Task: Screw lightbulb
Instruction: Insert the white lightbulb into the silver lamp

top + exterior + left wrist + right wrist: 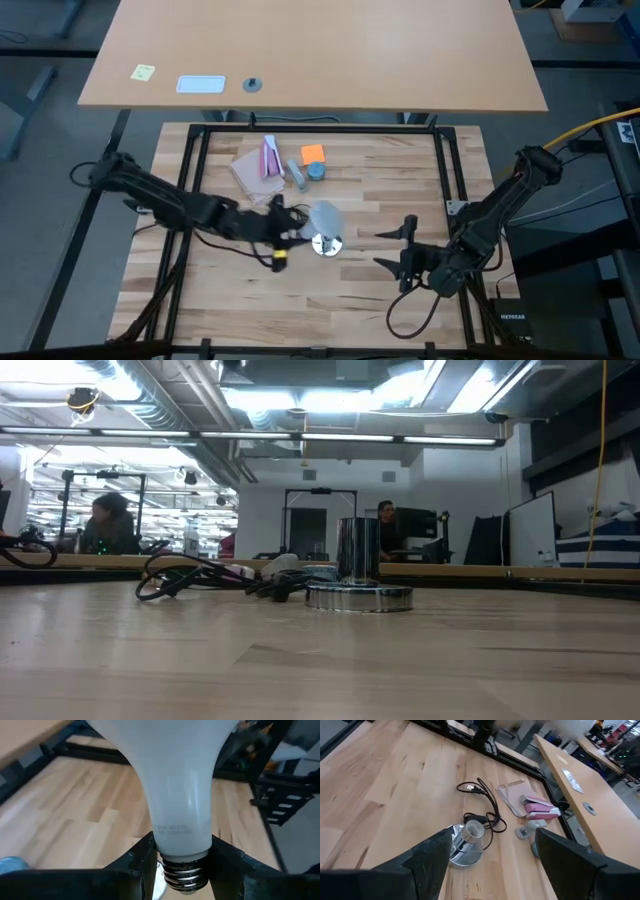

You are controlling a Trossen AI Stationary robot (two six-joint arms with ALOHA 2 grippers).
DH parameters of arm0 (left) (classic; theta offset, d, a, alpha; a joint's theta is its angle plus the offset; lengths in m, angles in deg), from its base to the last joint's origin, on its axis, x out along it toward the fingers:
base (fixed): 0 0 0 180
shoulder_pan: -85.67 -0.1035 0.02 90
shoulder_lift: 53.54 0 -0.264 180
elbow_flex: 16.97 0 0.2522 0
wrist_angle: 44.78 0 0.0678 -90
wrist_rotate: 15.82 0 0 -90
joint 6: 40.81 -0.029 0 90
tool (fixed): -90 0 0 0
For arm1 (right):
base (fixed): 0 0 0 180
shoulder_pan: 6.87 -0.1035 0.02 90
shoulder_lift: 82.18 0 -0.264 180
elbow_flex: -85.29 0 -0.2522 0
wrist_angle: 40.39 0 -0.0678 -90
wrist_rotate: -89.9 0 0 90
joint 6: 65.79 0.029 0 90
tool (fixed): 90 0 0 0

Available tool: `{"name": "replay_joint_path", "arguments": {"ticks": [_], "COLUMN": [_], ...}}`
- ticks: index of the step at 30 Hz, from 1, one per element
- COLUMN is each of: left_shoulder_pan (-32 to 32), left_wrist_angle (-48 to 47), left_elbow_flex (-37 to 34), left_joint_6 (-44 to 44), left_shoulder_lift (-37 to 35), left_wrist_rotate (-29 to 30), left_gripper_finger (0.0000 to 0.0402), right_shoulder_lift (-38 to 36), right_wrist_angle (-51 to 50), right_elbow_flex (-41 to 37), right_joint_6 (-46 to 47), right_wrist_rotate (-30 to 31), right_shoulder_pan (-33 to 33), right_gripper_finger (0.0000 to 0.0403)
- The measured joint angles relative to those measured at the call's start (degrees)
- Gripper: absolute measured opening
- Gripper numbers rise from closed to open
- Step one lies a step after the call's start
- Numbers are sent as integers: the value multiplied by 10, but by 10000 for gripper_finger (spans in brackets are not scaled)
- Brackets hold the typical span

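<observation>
The frosted white lightbulb (175, 780) is lifted over the middle of the table, with my left gripper (296, 228) shut on it; in the high view the lightbulb (326, 214) hovers just beyond the socket. The round silver socket (327, 244) stands upright on its flat base, its thin black cord (487, 807) trailing toward the table's left. It also shows in the low view as the socket (358, 578). My right gripper (398, 250) hangs open to the right of the socket (465, 845), apart from it. My left gripper pinches the lightbulb's pale neck (181, 845) between its two fingers (142, 857), just above the silver screw base (185, 875). The fingers come from the table's left, slanting a little downward. The globe points away from the wrist, the screw base toward it. The bulb is lifted clear.
Toward the far side lie a pink stapler (270, 157) on a notebook (252, 172), an orange note pad (313, 153) and a small blue-grey round piece (316, 171). A black frame (320, 128) rims the tabletop. Bare wood lies along the near edge.
</observation>
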Motion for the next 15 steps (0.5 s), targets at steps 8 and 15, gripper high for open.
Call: {"name": "replay_joint_path", "arguments": {"ticks": [8, 15], "left_shoulder_pan": [-1, -1], "left_wrist_angle": [-180, -295], "left_elbow_flex": [0, 0], "left_joint_6": [33, 96], "left_shoulder_lift": [-186, -272], "left_wrist_rotate": [6, 10], "left_gripper_finger": [127, 127], "right_shoulder_lift": [0, 0], "right_wrist_angle": [-2, -3], "right_elbow_flex": [0, 0], "right_joint_6": [0, 0], "right_wrist_rotate": [-7, -3], "right_shoulder_pan": [0, 5], "right_gripper_finger": [292, 292]}}
